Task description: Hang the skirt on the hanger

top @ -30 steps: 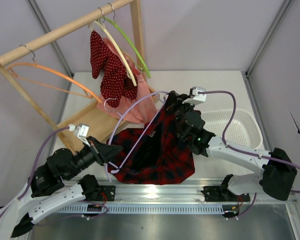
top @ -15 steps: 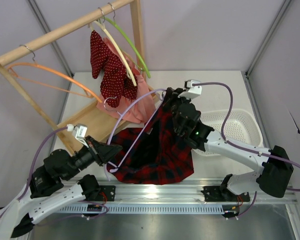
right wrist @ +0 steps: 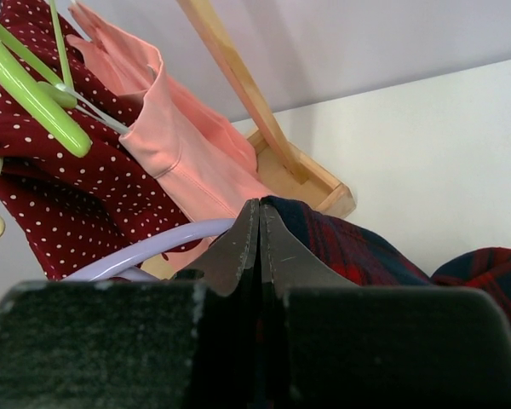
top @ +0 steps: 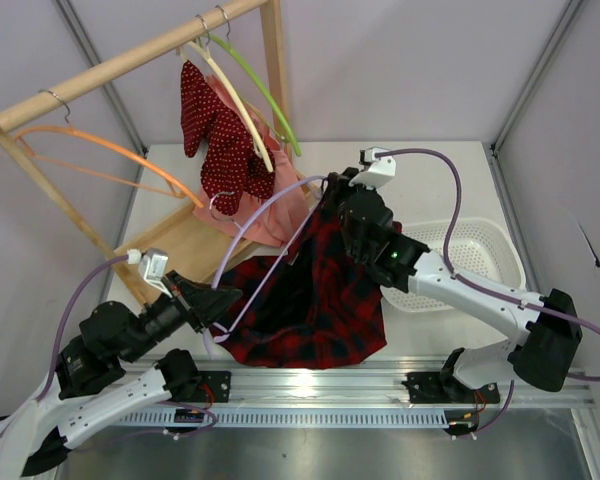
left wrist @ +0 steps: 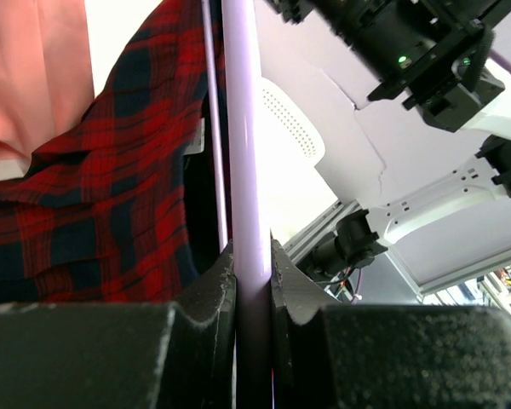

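**Fig.** Two-arm rig, top, L-wrist and R-wrist views. The L gripper (left wrist: 251,264) was clamped on the hanger (left wrist: 241,128). Both fingers (left wrist: 211,294) pressed against the lavender bar, which ran straight up btwn them. In the top view this grip sat at the hanger's near-left end. From there the hanger slanted up and away toward the R gripper (top: 332,200), w/ its metal hook pointing left toward the rack.

The R gripper's jaws were pressed together in the R-wrist view, pinching an edge of the skirt (top: 320,300). Plaid cloth emerged right at the tips, and a lavender curve of the hanger passed just below-left of them.

The skirt hung from that pinch and fanned down onto the table (top: 430,165). Its wide hem lay near the front rail, btwn the two arms. The hanger's thin bar crossed the plaid diagonally. Whether the bar ran inside the waist or only over the cloth could not be told.

Behind stood the wooden rack (top: 130,60). It carried an orange hanger (top: 100,150), a cream hanger (top: 230,100) and a green hanger (top: 260,90). A red dotted garment (top: 215,140) and a pink garment (top: 280,212) hung there, the pink one just beside the skirt's upper left edge. A white basket (top: 480,255) sat at right, partly under the R arm.
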Available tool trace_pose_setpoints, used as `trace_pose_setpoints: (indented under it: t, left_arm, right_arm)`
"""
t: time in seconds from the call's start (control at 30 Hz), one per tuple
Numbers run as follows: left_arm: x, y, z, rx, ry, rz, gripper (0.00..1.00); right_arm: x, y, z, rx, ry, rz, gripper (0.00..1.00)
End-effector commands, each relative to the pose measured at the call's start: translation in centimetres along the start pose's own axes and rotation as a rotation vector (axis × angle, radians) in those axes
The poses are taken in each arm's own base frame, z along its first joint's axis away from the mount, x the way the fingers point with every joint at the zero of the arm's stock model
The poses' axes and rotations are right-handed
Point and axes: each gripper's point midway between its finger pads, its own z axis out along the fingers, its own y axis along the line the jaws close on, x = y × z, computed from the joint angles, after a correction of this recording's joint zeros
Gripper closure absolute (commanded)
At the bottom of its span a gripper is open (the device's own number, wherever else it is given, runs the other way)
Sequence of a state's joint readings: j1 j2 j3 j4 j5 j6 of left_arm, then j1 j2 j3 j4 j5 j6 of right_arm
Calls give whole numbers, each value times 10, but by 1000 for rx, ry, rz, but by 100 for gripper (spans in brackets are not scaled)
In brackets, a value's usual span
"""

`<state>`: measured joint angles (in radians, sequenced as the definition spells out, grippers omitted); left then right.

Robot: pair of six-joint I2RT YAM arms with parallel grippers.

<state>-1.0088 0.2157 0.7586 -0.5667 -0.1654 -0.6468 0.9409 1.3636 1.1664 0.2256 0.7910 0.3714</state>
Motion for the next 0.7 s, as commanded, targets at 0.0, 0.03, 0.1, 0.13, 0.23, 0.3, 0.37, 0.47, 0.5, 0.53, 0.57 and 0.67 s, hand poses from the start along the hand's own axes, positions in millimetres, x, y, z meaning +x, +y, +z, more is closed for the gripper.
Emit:
trace_pose_setpoints:
  t: [0.0, 0.03, 0.1, 0.13, 0.23, 0.3, 0.37, 0.47, 0.5, 0.53, 0.57, 0.67]
  left_arm:
    - [-26, -28, 0, 119, -85, 13, 100]
    - [-27, -29, -1, 122, -89, 12, 100]
    - [-27, -29, -1, 122, -91, 12, 100]
    - [-28, -29, -2, 122, -94, 8, 100]
    - [-30, -30, -3, 125, -103, 5, 100]
    - [-31, -29, -4, 122, -109, 2, 100]
    - [-31, -29, -4, 122, -109, 2, 100]
    - [-29, -31, -4, 133, -101, 3, 100]
    - [-30, -31, -5, 136, -102, 3, 100]
    - [-29, -31, -4, 136, -99, 2, 100]
    - [-29, -30, -5, 131, -103, 2, 100]
    - [-33, -27, -9, 120, -129, -6, 100]
  right_arm:
    - [-10, 25, -3, -68, 4, 62, 100]
    - [-8, 25, -4, -68, 9, 58, 100]
    - [-5, 25, -4, -66, 19, 64, 100]
    - [-2, 25, -4, -67, 27, 62, 100]
    - [1, 27, -6, -76, 37, 67, 100]
    - [3, 29, -7, -84, 45, 70, 100]
    - [6, 30, -9, -84, 52, 65, 100]
    - [9, 28, -9, -74, 55, 60, 100]
    - [10, 27, -8, -72, 56, 58, 100]
    - [10, 27, -8, -69, 55, 53, 100]
    - [10, 27, -8, -70, 54, 51, 100]
    - [12, 26, -6, -64, 59, 41, 100]
